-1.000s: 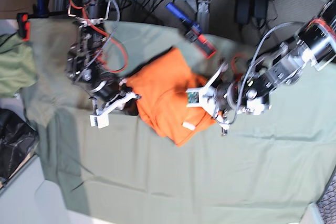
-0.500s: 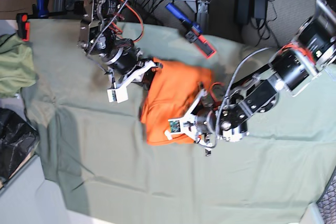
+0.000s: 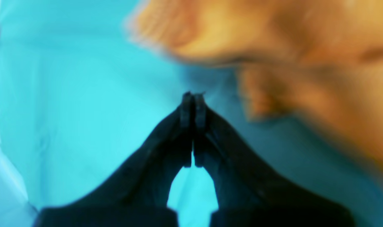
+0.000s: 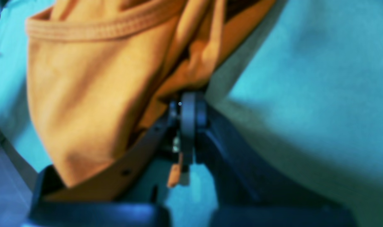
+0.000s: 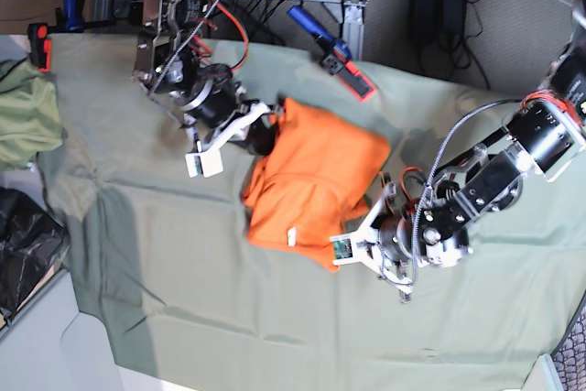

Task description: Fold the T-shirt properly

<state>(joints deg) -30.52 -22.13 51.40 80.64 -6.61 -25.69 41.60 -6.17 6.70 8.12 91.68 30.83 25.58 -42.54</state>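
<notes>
Since half a second ago the left gripper [image 3: 193,96] has pulled off the T-shirt [image 5: 311,185], jaws clenched on nothing. Right gripper [image 4: 186,104] pinches the shirt's edge.

Wrist views blurred, teal-tinted; base view bright, perhaps daylit

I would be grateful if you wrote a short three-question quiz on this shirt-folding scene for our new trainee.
1. True or false: the right gripper is shut on cloth of the T-shirt.
2. What does the left gripper hold? A) the T-shirt's hem B) nothing C) the olive-green garment
3. Fill in: in the base view, the small white tag sits near the shirt's ____ edge.

Key
1. True: in the right wrist view, orange cloth is pinched at its closed tips.
2. B: its tips are closed with only the table cloth behind them.
3. Lower.
</notes>
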